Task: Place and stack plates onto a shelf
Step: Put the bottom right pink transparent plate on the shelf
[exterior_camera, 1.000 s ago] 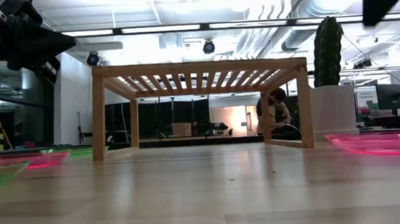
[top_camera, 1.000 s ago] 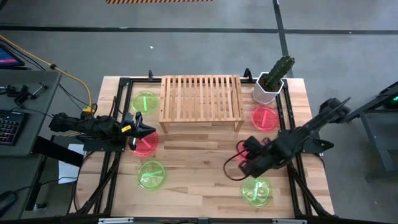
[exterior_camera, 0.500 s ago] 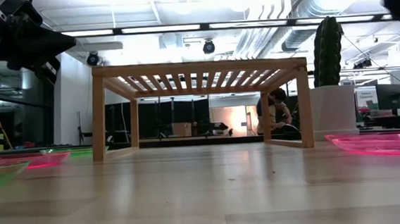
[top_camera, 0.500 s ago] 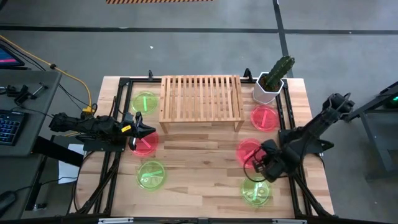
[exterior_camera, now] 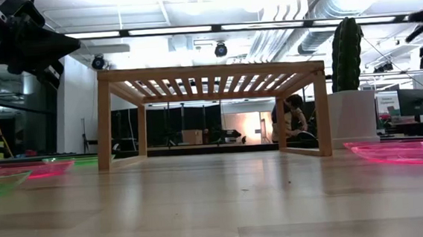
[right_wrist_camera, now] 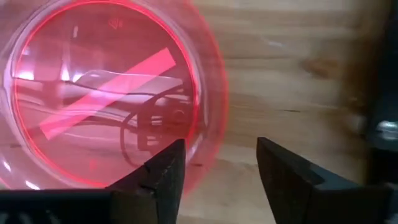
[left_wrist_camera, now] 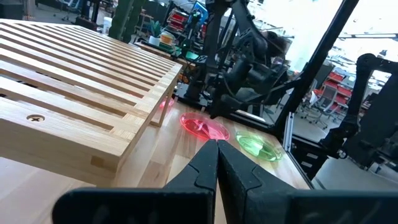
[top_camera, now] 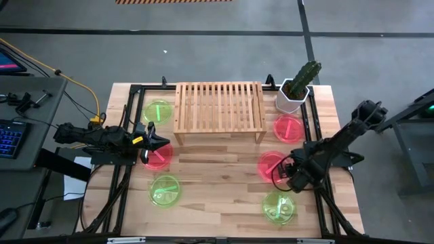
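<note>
The shelf (top_camera: 219,105) stands on its short legs at the table's far middle. Around it lie several plates flat on the table: green ones (top_camera: 157,110) (top_camera: 165,190) (top_camera: 279,207) and pink ones (top_camera: 157,156) (top_camera: 288,127) (top_camera: 271,164). My right gripper (right_wrist_camera: 221,168) points down, open, over the right rim (right_wrist_camera: 208,124) of the pink plate (right_wrist_camera: 106,93) at the right. One finger is over the rim and the other over bare wood; no touch shows. My left gripper (top_camera: 152,139) waits shut and level at the left, above a pink plate.
A cactus in a white pot (top_camera: 296,88) stands at the far right corner, beside the shelf. Black frame rails (top_camera: 129,163) run along the table's left and right sides. Bare planks (top_camera: 217,176) lie between the two plate groups. A person shows in the room behind (exterior_camera: 293,116).
My right gripper has come down and gone toward the table's right edge, rolling at the wrist. This has uncovered the pink plate that lay beneath the arm. The plates and shelf have stayed in place.
</note>
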Controlling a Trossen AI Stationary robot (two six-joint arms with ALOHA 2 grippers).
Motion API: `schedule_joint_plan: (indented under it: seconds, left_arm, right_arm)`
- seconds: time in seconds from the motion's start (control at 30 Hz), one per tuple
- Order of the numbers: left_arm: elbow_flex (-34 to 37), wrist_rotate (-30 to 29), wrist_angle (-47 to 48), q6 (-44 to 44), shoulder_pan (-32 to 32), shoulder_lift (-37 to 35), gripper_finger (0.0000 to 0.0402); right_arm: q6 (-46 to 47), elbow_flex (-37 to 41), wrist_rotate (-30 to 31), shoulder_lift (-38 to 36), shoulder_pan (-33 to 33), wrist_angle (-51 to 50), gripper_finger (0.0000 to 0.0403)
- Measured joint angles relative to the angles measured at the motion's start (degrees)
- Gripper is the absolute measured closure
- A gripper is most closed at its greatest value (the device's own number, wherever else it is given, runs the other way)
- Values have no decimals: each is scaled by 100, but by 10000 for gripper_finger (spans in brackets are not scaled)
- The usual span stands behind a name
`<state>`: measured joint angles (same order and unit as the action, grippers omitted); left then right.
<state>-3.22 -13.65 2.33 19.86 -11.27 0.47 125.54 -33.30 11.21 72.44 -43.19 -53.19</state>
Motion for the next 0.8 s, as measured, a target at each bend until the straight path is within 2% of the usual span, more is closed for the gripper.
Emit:
schedule_joint_plan:
  seconds: [0.2, 0.37, 0.63, 0.8]
  left_arm:
    - [0, 0, 0, 0, 1, 0, 401]
    - [1, 0, 0, 0, 0, 0, 401]
    - [0, 0, -1, 0, -1, -1, 401]
    - [0, 0, 0, -2, -1, 0, 401]
  right_arm:
    - [-1, 643, 51, -33, 189, 963, 221]
    - [21, 593, 13, -15, 314, 852, 227]
    - [0, 596, 231, -17, 458, 1151, 314]
    - [-1, 599, 320, -17, 520, 1312, 333]
